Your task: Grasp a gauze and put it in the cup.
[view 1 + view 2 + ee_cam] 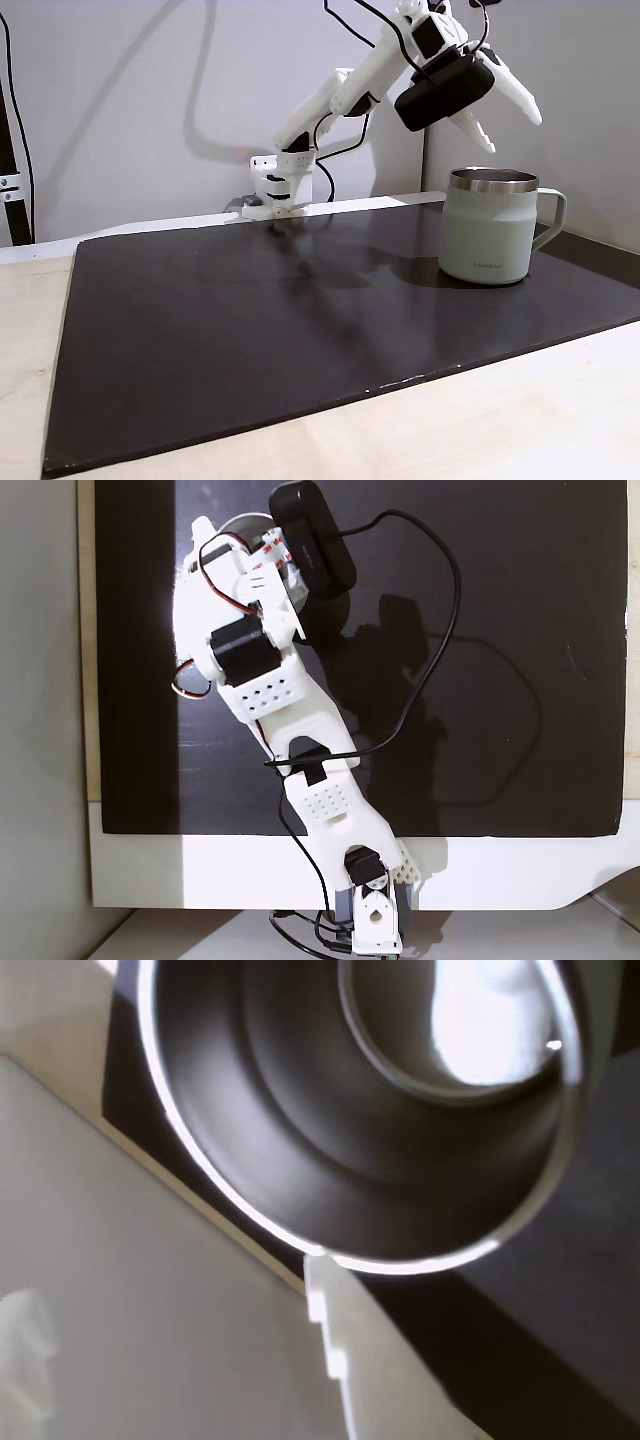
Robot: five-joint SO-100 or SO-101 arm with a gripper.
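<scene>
Gauze, I judge, is the pale blur at the bottom of the sage-green mug [494,232], which I see in the wrist view [490,1015] inside the steel wall; too washed out to be sure. My gripper [507,112] hangs above the rim in a fixed view, fingers spread with nothing between them. A fabric roll like that should be light, soft and squashy, best pinched across its middle. The mug stands on the dark mat [250,330].
</scene>
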